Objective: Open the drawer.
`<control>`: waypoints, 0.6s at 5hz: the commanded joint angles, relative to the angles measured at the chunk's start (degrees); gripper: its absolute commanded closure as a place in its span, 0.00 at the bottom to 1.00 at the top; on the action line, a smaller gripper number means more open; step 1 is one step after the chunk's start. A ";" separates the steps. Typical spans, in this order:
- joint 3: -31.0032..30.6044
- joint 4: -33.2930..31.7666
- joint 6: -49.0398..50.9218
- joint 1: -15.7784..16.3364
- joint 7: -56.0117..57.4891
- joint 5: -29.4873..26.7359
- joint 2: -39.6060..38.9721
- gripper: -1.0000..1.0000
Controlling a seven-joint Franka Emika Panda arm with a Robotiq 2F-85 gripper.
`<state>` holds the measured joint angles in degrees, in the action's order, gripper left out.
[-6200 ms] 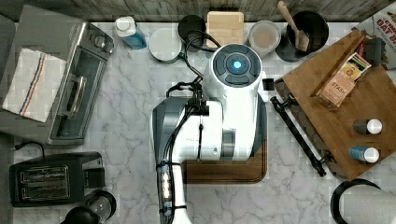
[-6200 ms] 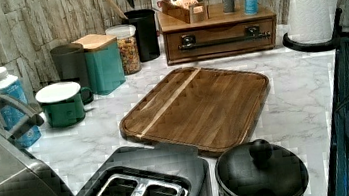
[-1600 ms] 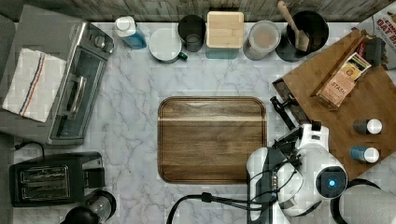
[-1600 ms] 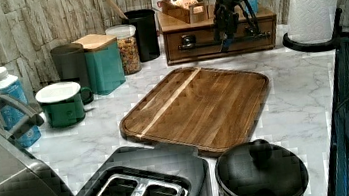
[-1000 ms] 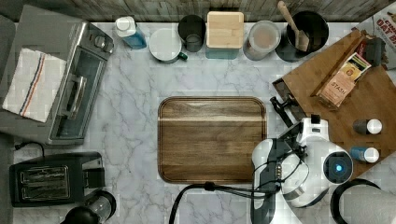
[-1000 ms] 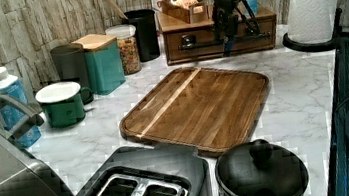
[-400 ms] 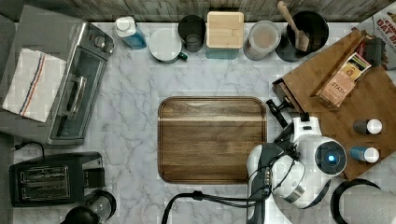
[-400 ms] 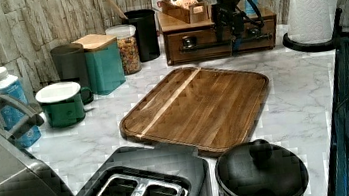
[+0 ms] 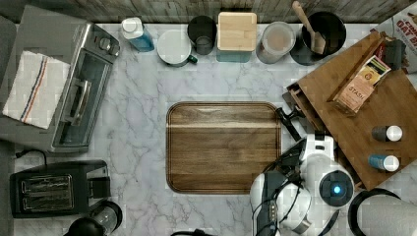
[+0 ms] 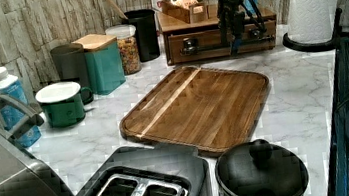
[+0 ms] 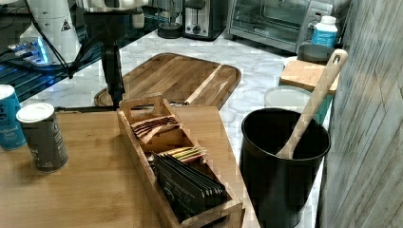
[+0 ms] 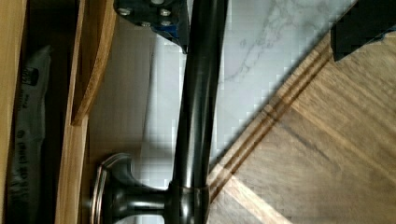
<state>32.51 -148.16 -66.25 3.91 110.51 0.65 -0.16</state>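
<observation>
The drawer (image 10: 218,36) is the brown wooden front of the bamboo-topped box (image 9: 373,105), with a long black bar handle (image 10: 206,48) on two brackets. My gripper (image 10: 233,46) hangs in front of it, open, fingers astride the bar. In the wrist view the handle (image 12: 198,102) runs between the fingers, close against one fingertip (image 12: 156,21), the other well away. The drawer front (image 12: 79,88) stands a little out of the box, with a dark gap and a packet (image 12: 28,121) behind it. In the right view the gripper (image 11: 115,97) reaches down past the box's edge.
A flat wooden tray (image 9: 223,147) lies close in front of the handle (image 9: 289,125). A paper towel roll (image 9: 386,216) stands beside my arm (image 9: 324,182). A tea caddy (image 11: 171,161) and two tins crowd the box, with a black utensil pot (image 11: 283,156) beside it. Toaster oven (image 9: 74,83) far off.
The arm has swung from over the tray to the drawer box. In the last second the gripper was already down at the handle, and the arm has drawn back slightly toward the top view's bottom.
</observation>
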 commanded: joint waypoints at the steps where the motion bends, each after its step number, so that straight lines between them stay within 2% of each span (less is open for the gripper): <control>1: -4.05 -22.65 -0.70 1.16 -28.58 17.84 15.28 0.00; 2: -7.28 -25.79 7.82 2.77 -35.67 19.87 25.15 0.00; 3: -13.71 -25.53 20.75 5.62 -43.86 17.63 36.34 0.00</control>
<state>26.13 -164.28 -44.48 6.58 71.06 17.96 27.36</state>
